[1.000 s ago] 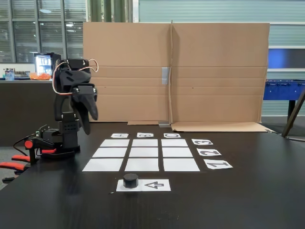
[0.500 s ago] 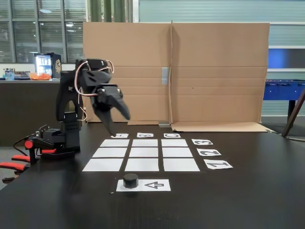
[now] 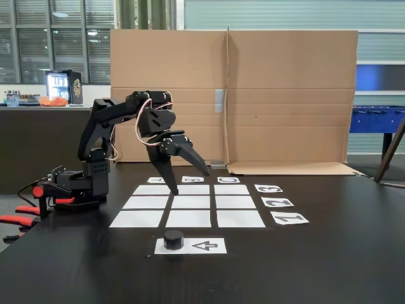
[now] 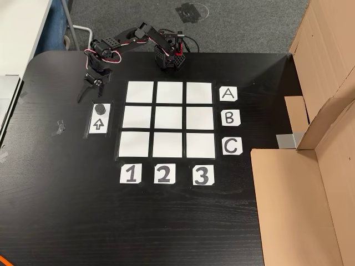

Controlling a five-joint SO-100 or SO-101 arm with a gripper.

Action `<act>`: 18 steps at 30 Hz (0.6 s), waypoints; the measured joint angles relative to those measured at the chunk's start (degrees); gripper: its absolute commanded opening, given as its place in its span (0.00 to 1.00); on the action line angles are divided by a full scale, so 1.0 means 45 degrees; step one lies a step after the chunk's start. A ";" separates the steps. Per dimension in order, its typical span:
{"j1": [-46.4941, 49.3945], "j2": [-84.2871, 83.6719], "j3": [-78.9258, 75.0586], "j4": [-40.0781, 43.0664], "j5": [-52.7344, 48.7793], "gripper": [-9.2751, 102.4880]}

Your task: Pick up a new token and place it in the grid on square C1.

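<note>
The small black round puck token (image 4: 99, 107) sits on the end of the white arrow-printed sheet (image 4: 98, 121) nearest the arm, off the grid's 1-side edge, evidently a pickup spot. The black two-finger gripper (image 3: 183, 182) hangs above the table with fingers spread apart, empty, presumably for a grasp. Plain white paper square C1 (image 4: 135, 144), the grid's corner, lies bare.
</note>
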State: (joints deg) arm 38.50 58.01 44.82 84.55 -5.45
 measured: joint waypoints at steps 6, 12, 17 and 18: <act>-0.0391 -0.0605 -0.0449 0.0762 0.0820 0.57; -0.0430 -0.1172 -0.0918 0.1191 0.1641 0.58; -0.0430 -0.1602 -0.1211 0.1445 0.2012 0.59; -0.0410 -0.1719 -0.1289 0.1523 0.2168 0.59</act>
State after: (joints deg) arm 36.65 50.27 39.02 91.41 4.31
